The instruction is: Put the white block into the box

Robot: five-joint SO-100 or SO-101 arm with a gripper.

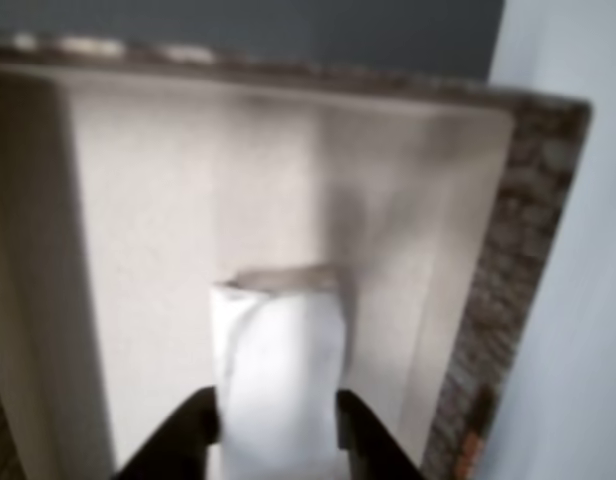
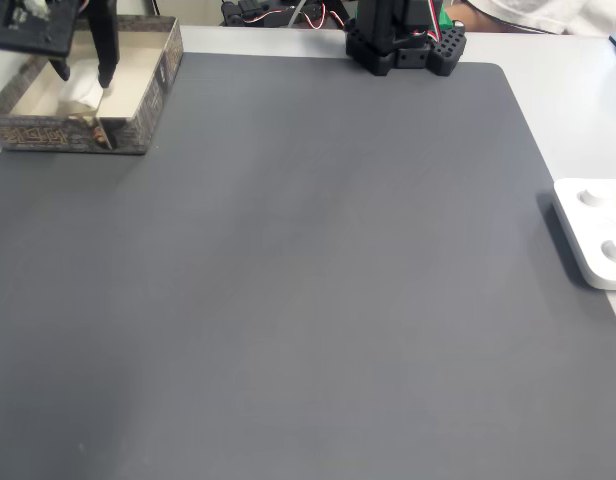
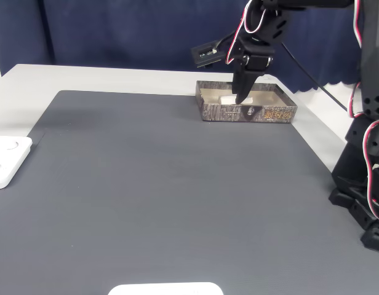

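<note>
The arm [image 3: 312, 6] is reaching across from its base [image 3: 368, 184], wrist bent so the gripper [image 3: 243, 97] is pointing straight down. Its two black fingers [image 1: 188, 430] are pressing against both sides of the white block [image 1: 280, 370], holding it.

Other view: rides on the arm, very close, looking down past the gripper [image 1: 278, 425] into the box [image 1: 533, 250], blurred. A fixed view: high, opposite the arm base [image 2: 403, 40], looking down across the grey mat [image 2: 308, 280]; box [image 2: 148, 110] at upper left. Another fixed view: lower, beside the arm base [image 3: 368, 184], facing across the mat [image 3: 165, 184]. Both fixed views share mat, box and arm
</note>
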